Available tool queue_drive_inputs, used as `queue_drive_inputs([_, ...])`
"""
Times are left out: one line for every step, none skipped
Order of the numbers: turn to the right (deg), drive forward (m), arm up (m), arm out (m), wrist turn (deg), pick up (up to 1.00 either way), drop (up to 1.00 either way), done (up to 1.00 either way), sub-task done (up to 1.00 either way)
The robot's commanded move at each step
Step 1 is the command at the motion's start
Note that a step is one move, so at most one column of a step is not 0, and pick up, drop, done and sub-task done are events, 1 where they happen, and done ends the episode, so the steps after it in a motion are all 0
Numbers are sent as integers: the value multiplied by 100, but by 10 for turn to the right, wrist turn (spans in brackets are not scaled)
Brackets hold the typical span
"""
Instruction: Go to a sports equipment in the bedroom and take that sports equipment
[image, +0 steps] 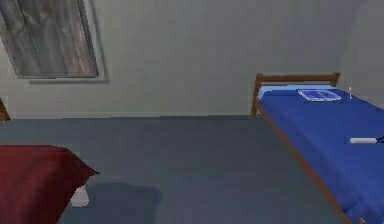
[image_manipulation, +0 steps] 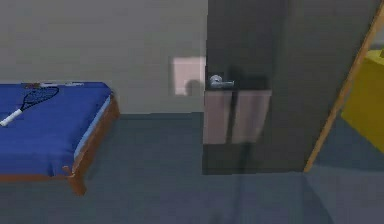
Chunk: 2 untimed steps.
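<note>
A tennis racket (image_manipulation: 33, 100) lies flat on the blue bed (image_manipulation: 60, 135) at the arm side view's left, its dark-framed head toward the wall and its pale handle pointing to the picture's left edge. The same blue bed (image: 320, 135) runs along the forward view's right, and a short pale bar (image: 365, 140), perhaps the racket's handle, lies near that picture's right edge. A flat white-edged thing (image: 318, 95) rests by the wooden headboard (image: 296, 80).
A red-covered bed (image: 35, 180) fills the forward view's lower left, under a framed grey picture (image: 52, 40). Blue-grey floor (image: 180, 160) spreads between the two beds. A dark door (image_manipulation: 245, 85) with a lever handle (image_manipulation: 221, 80) stands mid arm side view; a yellow piece of furniture (image_manipulation: 368, 95) is at its right.
</note>
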Motion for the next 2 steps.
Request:
queue_drive_inputs([-30,0,0,0,0,0,0,0,0])
queue_drive_inputs([0,15,0,0,0,0,0,0,0])
